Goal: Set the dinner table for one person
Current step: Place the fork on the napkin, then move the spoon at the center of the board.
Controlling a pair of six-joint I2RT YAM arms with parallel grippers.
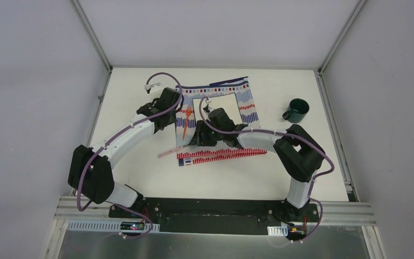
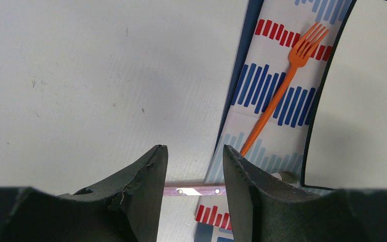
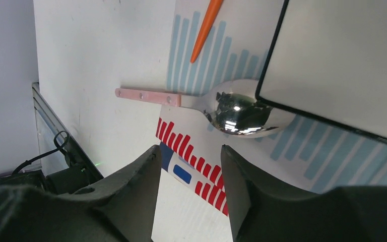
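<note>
On the white dinner table (image 1: 129,91) lies a striped cloth (image 1: 248,105) with a white square plate (image 1: 223,102) on it. An orange fork (image 2: 282,93) rests on the cloth left of the plate. A spoon (image 3: 239,113) with a pink handle (image 2: 196,191) lies at the cloth's near left corner, and the plate's edge hides part of its bowl. My left gripper (image 2: 194,151) hangs open over bare table left of the fork. My right gripper (image 3: 189,150) is open above the cloth's corner, just short of the spoon. Neither holds anything.
A dark green mug (image 1: 296,109) stands on the table to the right of the cloth. Grey rails edge the tabletop, and white walls close it in on three sides. The cloth's near edge is folded over.
</note>
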